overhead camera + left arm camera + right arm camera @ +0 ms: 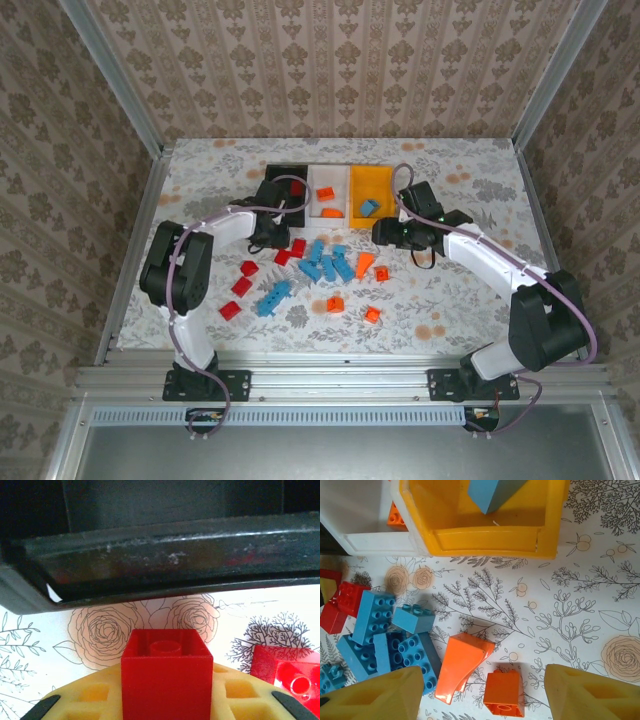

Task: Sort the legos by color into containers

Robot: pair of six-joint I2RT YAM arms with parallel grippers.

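While left fingers (90, 696) clamp a red brick (167, 675) cut off below, right fingers (592, 690) stand open.

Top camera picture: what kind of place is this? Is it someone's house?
Probably a robot test booth, not a house: patterned walls in a metal frame, a left arm and right arm bolted at the table edge, and legos beside three bins.

Left arm (215, 228) is bent at the elbow and reaches inward; left hand (270, 238) is closed on a red lego (167, 672). Right arm (480, 250) mirrors it; right hand (385, 232) has its fingers spread apart.
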